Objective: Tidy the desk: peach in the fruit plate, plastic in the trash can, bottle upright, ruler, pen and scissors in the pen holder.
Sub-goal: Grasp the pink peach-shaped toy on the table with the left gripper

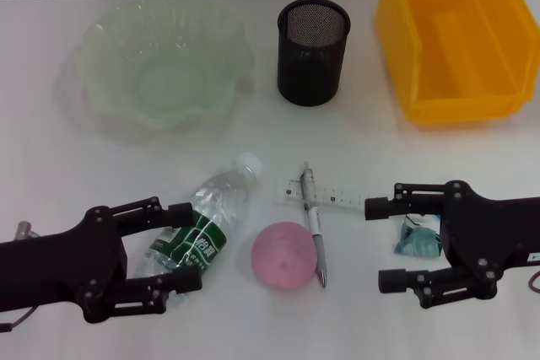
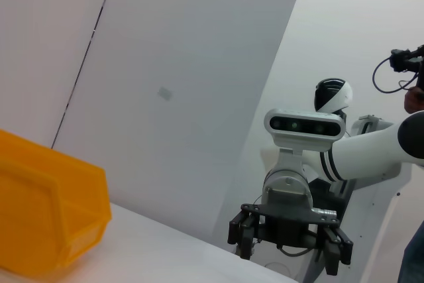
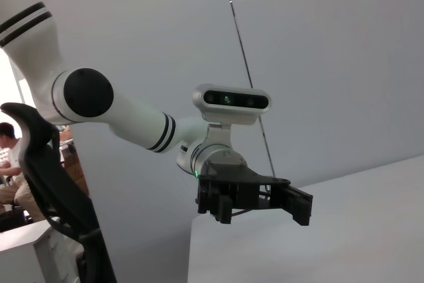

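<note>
While both arms hover over the near edge of the white table, the left gripper has its jaws spread wide well above the lying water bottle; one finger shows over the bottle's middle and the other over its base end. They're not touching it. The bottle is on its side, cap pointing away toward the far side.

Over on the right, the right gripper is also spread open, holding nothing, with its fingers pointing toward the table's middle. A crumpled bit of bluish plastic sits on the table below it, partly hidden by the linkage.

Between the two grippers is the pink peach, with the pen lying right along its side, looks like it's touching. The pen crosses over a clear ruler just past the peach.

Farther back, the black mesh pen holder stands upright in the middle, the pale green fruit plate is to its left, and the yellow bin is to its right.
</note>
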You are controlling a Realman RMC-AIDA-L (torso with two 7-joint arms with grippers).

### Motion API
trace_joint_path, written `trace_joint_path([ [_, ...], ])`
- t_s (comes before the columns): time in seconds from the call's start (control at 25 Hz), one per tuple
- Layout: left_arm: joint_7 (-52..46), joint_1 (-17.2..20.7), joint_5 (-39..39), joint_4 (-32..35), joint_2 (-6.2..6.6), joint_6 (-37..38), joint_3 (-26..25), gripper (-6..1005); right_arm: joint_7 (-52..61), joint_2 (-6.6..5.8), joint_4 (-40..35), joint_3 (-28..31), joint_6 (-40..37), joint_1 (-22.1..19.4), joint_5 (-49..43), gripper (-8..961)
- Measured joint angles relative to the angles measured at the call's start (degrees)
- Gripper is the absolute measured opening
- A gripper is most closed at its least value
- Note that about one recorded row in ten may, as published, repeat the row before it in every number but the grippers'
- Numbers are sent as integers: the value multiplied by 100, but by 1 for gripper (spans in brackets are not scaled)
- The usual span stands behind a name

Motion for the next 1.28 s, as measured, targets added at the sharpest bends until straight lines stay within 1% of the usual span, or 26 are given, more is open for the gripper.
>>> trace_joint_path([
  [0.16, -194, -41, 1, 50, 3, -10, -25, 797, 1, -38, -3, 208, 95, -156, 5, 804],
  [0.2, -531, -71, 1, 297, -10, -53, -38, 797, 1, -59, -9, 294, 114, -211, 5, 804],
  [0.28, -831, -125, 1, 568, -41, -101, -19, 797, 1, -97, -14, 418, 116, -301, 5, 804],
  [0.4, -1331, -327, 25, 996, -101, -163, 53, 796, 1, -166, -29, 550, 88, -468, 0, 804],
  [0.48, -1717, -570, 133, 1255, -122, -219, 134, 796, 1, -199, -46, 650, 93, -593, -1, 804],
  [0.52, -1901, -751, 249, 1363, -135, -267, 186, 796, 1, -203, -50, 717, 107, -661, -9, 804],
  [0.56, -2034, -879, 361, 1414, -141, -323, 218, 796, -11, -209, -53, 805, 137, -767, -33, 804],
  [0.6, -2123, -1005, 467, 1430, -147, -372, 235, 796, -11, -209, -53, 805, 137, -767, -33, 804],
  [0.64, -2274, -1231, 657, 1448, -161, -463, 283, 796, -22, -210, -53, 826, 154, -820, -37, 804],
  [0.72, -2427, -1551, 945, 1444, -168, -614, 429, 795, -31, -213, -54, 853, 232, -935, -66, 804],
  [0.8, -2550, -1850, 1110, 1474, -178, -737, 710, 795, -32, -212, -57, 877, 314, -1032, -112, 804],
  [0.84, -2631, -2027, 1154, 1540, -185, -809, 929, 795, -32, -213, -60, 907, 340, -1072, -152, 804],
  [0.88, -2669, -2092, 1159, 1568, -191, -845, 1020, 795, -30, -212, -60, 953, 355, -1097, -232, 804],
  [1.0, -2900, -2392, 1169, 1763, -208, -1253, 1752, 794, -1, -212, -62, 1174, 368, -1122, -561, 804],
  [1.04, -2937, -2446, 1169, 1789, -206, -1353, 1960, 794, 7, -211, -62, 1269, 371, -1127, -657, 804],
  [1.16, -3024, -2615, 1174, 1867, -214, -1727, 2945, 794, 11, -212, -62, 1441, 374, -1161, -786, 804],
  [1.28, -3048, -2585, 1144, 2000, -237, -2044, 3547, 794, 12, -210, -48, 1474, 396, -1189, -794, 804],
])
